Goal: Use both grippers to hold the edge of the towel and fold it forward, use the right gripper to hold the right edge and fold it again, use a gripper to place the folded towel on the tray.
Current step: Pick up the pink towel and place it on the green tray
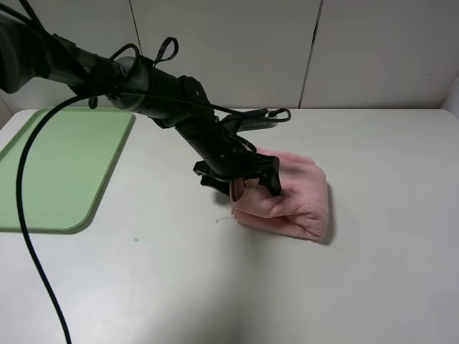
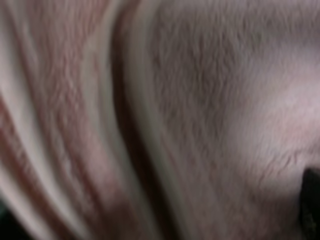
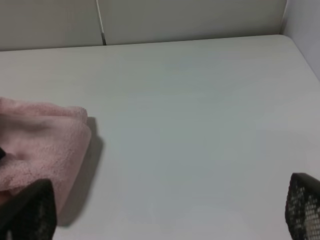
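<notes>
Left gripper (image 1: 251,183) lowered, spread wide; right gripper (image 3: 165,220) spread wide.

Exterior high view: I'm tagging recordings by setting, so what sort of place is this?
Probably a lab test bench, not a home: a bare white table against plain white wall panels, holding only a folded pink towel and a green tray.

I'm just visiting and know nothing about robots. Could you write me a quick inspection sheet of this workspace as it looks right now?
Surface: white table, one tiny speck near the front left.
Job's things: pink towel folded into a thick bundle mid-table; green tray at left, holding nothing.
Clutter: nothing seen.
Grippers: left gripper open, at the towel's left end; right gripper open over bare table, beside the towel.
Cables: black cable hanging from the left arm across the tray.
Surroundings: pale panelled wall.
</notes>
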Controlling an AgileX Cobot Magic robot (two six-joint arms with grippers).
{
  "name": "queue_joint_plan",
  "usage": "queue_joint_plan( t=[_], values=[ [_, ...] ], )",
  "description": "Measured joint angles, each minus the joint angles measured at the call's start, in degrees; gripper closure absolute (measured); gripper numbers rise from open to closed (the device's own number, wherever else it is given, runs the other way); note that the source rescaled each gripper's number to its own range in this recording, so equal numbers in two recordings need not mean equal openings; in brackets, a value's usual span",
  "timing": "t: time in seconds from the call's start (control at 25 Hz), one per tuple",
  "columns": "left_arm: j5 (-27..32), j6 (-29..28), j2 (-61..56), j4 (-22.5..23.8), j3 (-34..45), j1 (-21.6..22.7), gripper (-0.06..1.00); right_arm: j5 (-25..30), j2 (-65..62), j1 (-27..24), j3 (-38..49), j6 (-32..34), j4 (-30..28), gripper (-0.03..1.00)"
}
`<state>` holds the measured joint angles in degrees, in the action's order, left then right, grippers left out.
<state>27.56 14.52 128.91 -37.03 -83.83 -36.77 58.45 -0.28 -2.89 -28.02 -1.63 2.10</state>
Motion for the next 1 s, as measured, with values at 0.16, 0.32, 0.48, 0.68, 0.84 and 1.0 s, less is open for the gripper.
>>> queue_joint_plan(
  t=[0.16,0.32,0.48,0.68,0.84,1.0],
  values=[
    [0.0,0.1,1.3,-0.3,-1.6,-0.7,-0.02,0.0,0.0,0.0,0.0,0.0,0.0,-0.03],
    [-0.1,0.3,1.6,-0.5,-1.9,-0.9,0.03,0.0,0.0,0.0,0.0,0.0,0.0,-0.03],
    [-0.2,0.4,1.7,-0.6,-1.9,-0.9,0.12,0.0,0.0,0.0,0.0,0.0,0.0,-0.03],
    [-0.1,0.5,1.9,-0.6,-1.9,-0.9,0.2,0.0,0.0,0.0,0.0,0.0,0.0,-0.03],
    [-0.1,0.5,2.2,-0.6,-1.9,-0.9,0.35,0.0,0.0,0.0,0.0,0.0,0.0,-0.03],
    [0.1,0.3,2.7,-0.7,-1.9,-0.9,0.59,0.0,0.0,0.0,0.0,0.0,0.0,-0.03]
  ],
)
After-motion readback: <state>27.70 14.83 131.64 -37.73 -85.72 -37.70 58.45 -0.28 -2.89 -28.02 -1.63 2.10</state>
